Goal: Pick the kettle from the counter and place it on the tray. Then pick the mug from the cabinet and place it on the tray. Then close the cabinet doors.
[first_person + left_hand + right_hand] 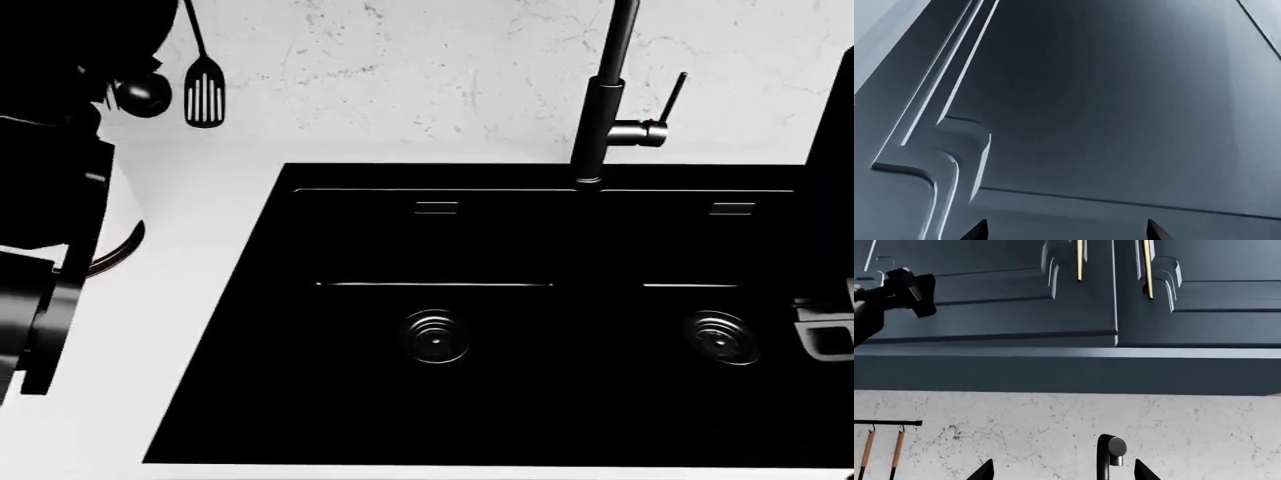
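My left gripper [1067, 231] is open and empty, its dark fingertips [978, 231] close in front of a dark blue-grey cabinet door [1121, 110] with a moulded panel. My right gripper [1064, 471] is also open and empty, held below the cabinet doors [1021, 295], the left slightly open and the right shut, with gold handles [1079, 260]. The left arm's black end [904, 287] is up against the doors further left. A thin dark-red arc [127, 252] shows behind the left arm [40, 260] on the counter [200, 260]; I cannot tell if it is the kettle. The mug and tray are out of view.
A black double sink [507, 320] fills the white counter, with a dark faucet [603, 100] behind it against the marble wall. A slotted spatula [204, 92] hangs at the back left. The right wrist view shows a utensil rail [887, 423].
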